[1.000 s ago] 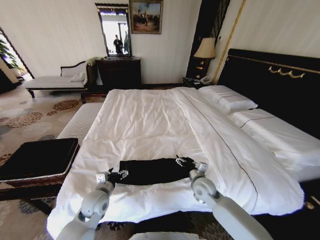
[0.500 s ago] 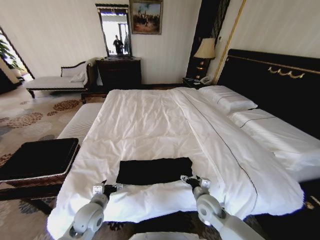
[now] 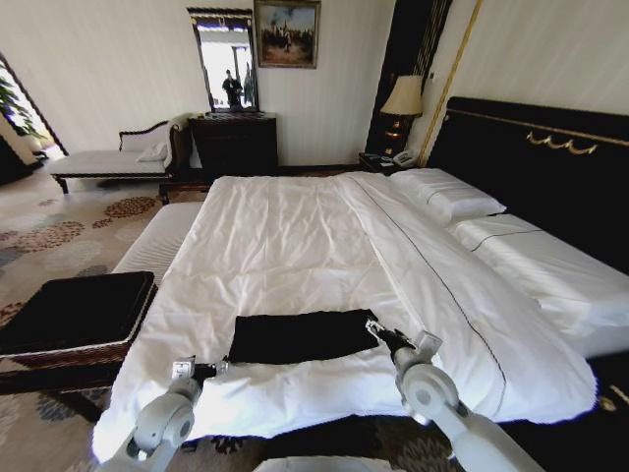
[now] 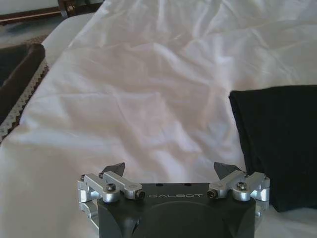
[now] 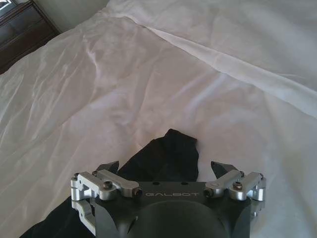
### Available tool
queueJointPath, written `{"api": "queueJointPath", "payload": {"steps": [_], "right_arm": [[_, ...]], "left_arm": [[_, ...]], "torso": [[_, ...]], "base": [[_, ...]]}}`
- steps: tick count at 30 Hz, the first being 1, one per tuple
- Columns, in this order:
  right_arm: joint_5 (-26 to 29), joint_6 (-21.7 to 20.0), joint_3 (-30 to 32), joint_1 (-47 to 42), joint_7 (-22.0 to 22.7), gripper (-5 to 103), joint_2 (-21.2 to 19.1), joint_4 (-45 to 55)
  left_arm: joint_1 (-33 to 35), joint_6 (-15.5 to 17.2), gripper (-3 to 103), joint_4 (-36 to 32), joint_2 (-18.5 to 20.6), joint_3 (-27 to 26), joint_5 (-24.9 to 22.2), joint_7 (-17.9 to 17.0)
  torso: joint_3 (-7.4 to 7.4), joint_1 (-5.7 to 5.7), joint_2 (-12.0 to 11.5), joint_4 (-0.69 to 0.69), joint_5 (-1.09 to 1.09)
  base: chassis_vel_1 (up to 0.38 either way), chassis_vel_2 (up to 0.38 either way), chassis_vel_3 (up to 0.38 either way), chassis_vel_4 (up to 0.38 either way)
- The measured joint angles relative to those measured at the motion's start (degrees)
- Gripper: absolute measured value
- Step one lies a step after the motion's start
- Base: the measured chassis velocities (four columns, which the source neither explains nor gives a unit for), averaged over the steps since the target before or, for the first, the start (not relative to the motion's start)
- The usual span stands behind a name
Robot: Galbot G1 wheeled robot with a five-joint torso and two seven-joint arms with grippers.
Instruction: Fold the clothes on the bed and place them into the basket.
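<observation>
You see the shirt [image 3: 300,336] lying folded into a dark rectangle on the bed [image 3: 295,236], near the foot edge and well short of the pillows [image 3: 447,197]. Your right tool [image 3: 378,332] sits at the shirt's right corner, jaws spread and released, gripping nothing; in the right wrist view a peak of the shirt [image 5: 168,156] lies just ahead of the right tool [image 5: 166,171], between its tips. Your left tool [image 3: 201,371] hangs near the foot edge, just beside the shirt's left end and apart from it; in the left wrist view the left tool [image 4: 171,171] is spread wide and empty, with the shirt [image 4: 277,144] off to one side. The basket [image 3: 74,315] stands on the floor beside the bed, on your left. The shirt's lettering is hidden in the fold, and you cannot tell whether the right tips touch the cloth
</observation>
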Motion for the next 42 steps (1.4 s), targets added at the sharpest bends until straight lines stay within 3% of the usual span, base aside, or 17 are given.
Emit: {"api": "queueJointPath", "payload": {"steps": [5,12,15,19,21,25,27,34,36,39,42], "right_arm": [[3.84,0.04,0.28,1.52,0.53,100,0.99,-1.21],[5.37,0.15,0.75,2.26,0.33,103,1.09,-2.12],[5.79,0.15,0.50,3.22,0.28,94,1.14,-2.61],[6.25,-0.11,0.21,3.64,0.38,73,1.24,-2.81],[6.26,-0.26,0.18,3.34,0.44,73,1.23,-2.59],[5.83,-0.94,-0.26,1.80,1.08,51,1.20,-1.99],[5.64,-1.01,-0.29,1.59,1.18,51,1.18,-1.88],[4.07,-1.12,0.07,-0.81,1.36,19,0.58,0.77],[3.92,-1.12,0.11,-1.15,1.38,19,0.54,1.11],[3.04,-1.13,0.14,-2.04,1.35,3,0.54,1.73],[2.12,-1.10,0.11,-2.28,0.90,1,0.48,1.66]], "left_arm": [[-0.88,-0.85,100,-1.80,-1.97,-5.78,-2.45,-0.05],[-0.12,-0.88,100,-3.72,-3.78,-6.24,-2.83,-0.59],[-0.16,-0.88,100,-4.17,-4.22,-6.09,-2.65,-0.86],[-0.07,-0.86,100,-5.05,-4.25,-6.39,-2.69,-1.19],[0.04,-0.84,100,-5.26,-4.23,-6.57,-2.76,-1.25],[0.41,-0.77,100,-5.80,-4.21,-6.95,-2.85,-1.56],[0.44,-0.76,100,-5.84,-4.24,-6.93,-2.84,-1.61],[0.71,-0.74,100,-5.78,-4.45,-6.82,-2.40,-1.77],[0.78,-0.76,100,-5.69,-4.48,-6.90,-2.33,-1.78],[1.04,-0.93,100,-5.29,-4.58,-7.10,-1.89,-1.80],[1.13,-1.03,100,-4.97,-4.64,-7.15,-1.69,-1.83]], "torso": [[0.00,0.00,0.00,-0.01,0.01],[0.00,0.00,0.00,-0.01,0.01],[0.00,0.00,0.00,-0.02,0.00],[0.00,0.00,0.00,-0.01,0.00],[0.00,0.00,0.00,-0.01,0.00],[0.00,0.00,0.00,-0.01,0.00],[0.00,-0.01,0.00,-0.01,0.00],[-0.01,0.00,0.00,-0.02,0.00],[-0.01,0.00,0.00,-0.02,0.00],[-0.01,0.00,0.00,-0.01,0.00],[0.00,0.00,0.00,-0.01,0.00]], "base": [[0.000,0.000,0.000,0.000],[0.000,0.000,0.000,0.000],[0.000,0.000,0.000,0.000],[0.000,0.000,0.000,0.000],[0.000,0.000,0.000,0.000],[0.000,0.000,0.000,0.000],[0.000,0.000,0.000,0.000],[0.000,0.000,0.000,0.000],[0.000,0.000,0.000,0.000],[0.000,0.000,0.000,0.000],[0.000,0.000,0.000,0.000]]}}
